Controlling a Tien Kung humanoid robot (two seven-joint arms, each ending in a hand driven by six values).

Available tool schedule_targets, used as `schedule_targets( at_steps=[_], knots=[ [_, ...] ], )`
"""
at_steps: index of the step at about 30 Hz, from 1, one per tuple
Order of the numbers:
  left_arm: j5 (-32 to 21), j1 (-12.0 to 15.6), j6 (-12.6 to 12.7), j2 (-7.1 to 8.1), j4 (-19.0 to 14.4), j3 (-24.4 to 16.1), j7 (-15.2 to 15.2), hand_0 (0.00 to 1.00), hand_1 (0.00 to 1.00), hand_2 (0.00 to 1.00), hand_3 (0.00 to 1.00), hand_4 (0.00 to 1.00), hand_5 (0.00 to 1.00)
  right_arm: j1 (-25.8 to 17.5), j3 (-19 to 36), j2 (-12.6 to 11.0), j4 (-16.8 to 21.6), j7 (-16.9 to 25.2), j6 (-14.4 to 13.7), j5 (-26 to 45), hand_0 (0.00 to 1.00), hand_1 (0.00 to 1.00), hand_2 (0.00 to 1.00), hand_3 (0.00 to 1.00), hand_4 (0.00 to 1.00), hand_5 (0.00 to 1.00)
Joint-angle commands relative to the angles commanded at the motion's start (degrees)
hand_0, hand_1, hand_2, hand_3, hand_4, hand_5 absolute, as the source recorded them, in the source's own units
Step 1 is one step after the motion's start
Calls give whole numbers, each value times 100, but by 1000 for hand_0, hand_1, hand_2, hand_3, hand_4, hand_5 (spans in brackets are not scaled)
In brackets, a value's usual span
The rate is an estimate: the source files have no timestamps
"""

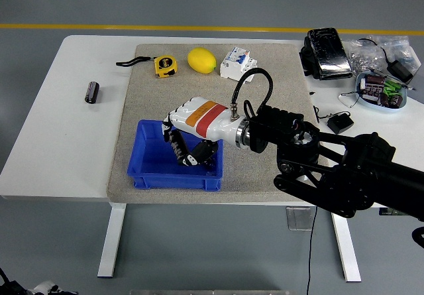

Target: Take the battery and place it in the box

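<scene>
battery (92,92) lies on its side on the bare white table (59,142), upper left of the frame, well apart from the blue box (147,166) at centre. right hand (189,139) hangs inside the box with fingers curled down; whether they pinch anything i cannot tell, the palm hides it. left arm is barely in view at the bottom left corner. judged as a small, stiff, smooth cylinder, fairly dense and prone to roll, so best pinched across its middle
</scene>
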Motion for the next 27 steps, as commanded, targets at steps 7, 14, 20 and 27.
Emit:
schedule_targets(
  at_steps=[7, 14, 20, 27],
  knots=[
    [-84, 3, 8, -7, -11, 96, -17, 738, 714, 751, 615, 636, 535, 29, 45, -38, 20, 46, -119, 28, 646, 660, 759, 777, 944, 204],
    [-56, 11, 11, -13, -3, 64, -14, 744, 716, 750, 615, 636, 535, 69, 205, -185, 107, 46, -112, 29, 651, 662, 758, 786, 950, 207],
    [-40, 44, 14, -20, 9, 33, -14, 742, 716, 748, 616, 636, 534, 47, 515, -451, 159, 31, -232, 215, 653, 664, 759, 790, 951, 209],
    [28, 82, 16, -39, 21, -17, -15, 740, 717, 749, 615, 636, 534, -235, 742, -1107, 411, 114, -1130, 1766, 662, 667, 760, 796, 951, 240]
  ],
)
